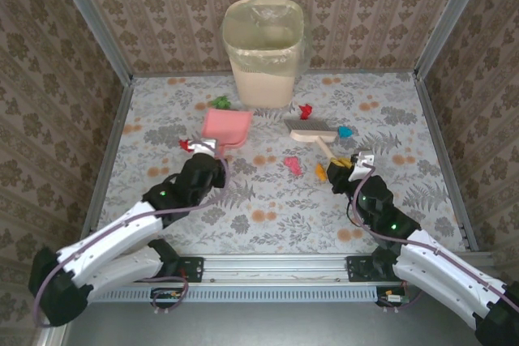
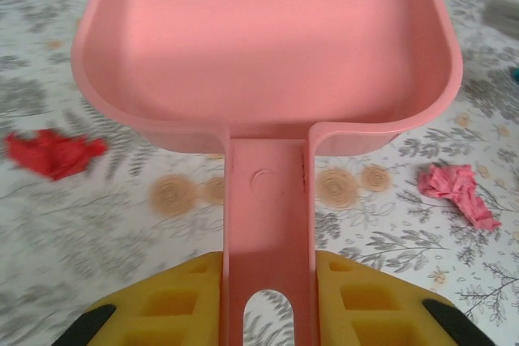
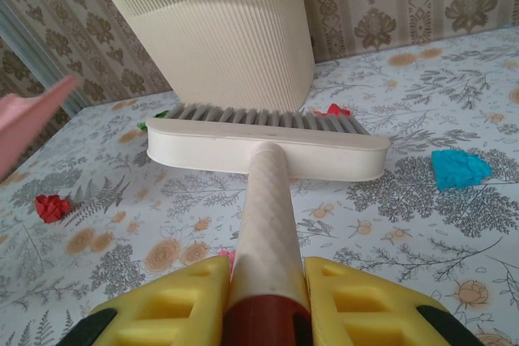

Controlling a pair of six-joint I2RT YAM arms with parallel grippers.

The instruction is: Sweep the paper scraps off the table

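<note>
My left gripper [image 2: 268,307] is clamped on the handle of the pink dustpan [image 2: 268,46], with a yellow pad pressing from each side. The pan reaches straight ahead of those jaws. The paper scraps [image 1: 293,165] lie scattered over the table [image 2: 122,232], none inside the pan. A red scrap [image 2: 53,154] sits ahead and to the left of my left jaws, and a pink scrap [image 2: 458,190] ahead and to the right.

My right gripper [image 3: 263,301] grips the handle of the cream brush [image 3: 268,147], whose head lies crosswise in front. A blue scrap [image 3: 458,168] rests ahead to the right, near the head's right end. A second red scrap [image 3: 332,109] peeks from behind the bristles. At the head's far left, by the ribbed bin [image 3: 219,46], I think I see a green scrap [image 3: 154,123].
</note>
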